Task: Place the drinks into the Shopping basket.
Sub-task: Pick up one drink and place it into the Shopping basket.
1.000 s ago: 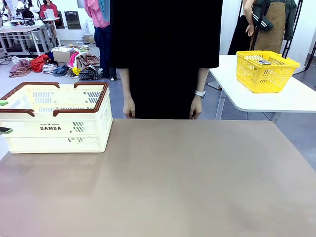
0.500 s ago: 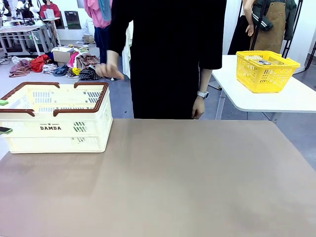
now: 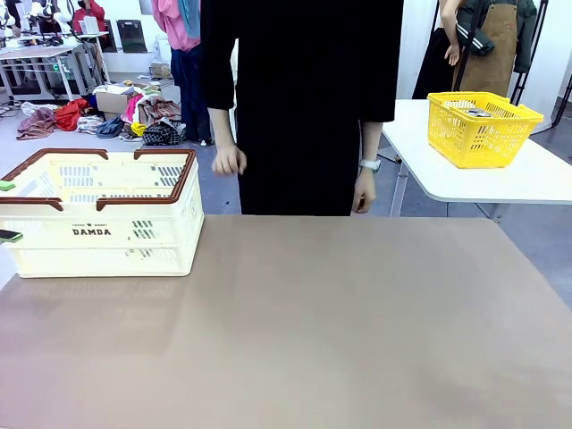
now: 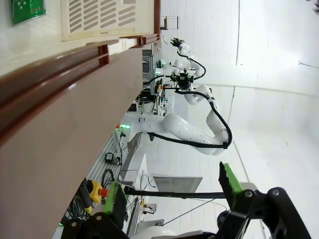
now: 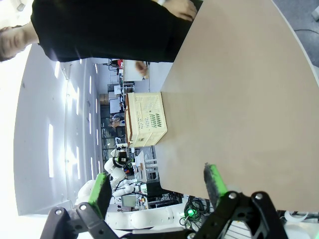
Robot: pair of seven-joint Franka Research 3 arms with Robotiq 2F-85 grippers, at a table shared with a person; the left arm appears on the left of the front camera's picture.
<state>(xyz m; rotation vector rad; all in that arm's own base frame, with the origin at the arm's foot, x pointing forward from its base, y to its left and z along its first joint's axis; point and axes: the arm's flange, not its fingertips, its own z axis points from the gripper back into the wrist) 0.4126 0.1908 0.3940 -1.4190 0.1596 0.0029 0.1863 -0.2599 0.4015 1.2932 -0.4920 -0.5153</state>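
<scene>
Shopping basket sits upright on the desk, at the left side toward the far edge. DAMDA print faces the front camera and the brown handles lie along the rim. The near wall hides the basket floor in the front view.

Left pincer is spread wide, with nothing between the green pads. It is close beside the basket: in the left wrist view the brown rim runs diagonally across the upper left, with slotted cream wall above it. A green patch with white marks shows in that view's top left corner; cannot tell what it is. In the front view two green-tipped fingertips poke in at the left picture edge, just beside the basket's left end.

Right pincer is also spread wide and pinches nothing. It looks along bare desk top, with the basket well apart from it, farther along the desk.

A person in black stands at the far edge of the desk. One hand is raised and loosely curled, near the basket's far right corner but not touching it. The other hand hangs by the desk edge, with a watch on its wrist.

A yellow basket stands on a white side table at the far right, apart from the desk. Clothes lie heaped on the floor, far left behind.
</scene>
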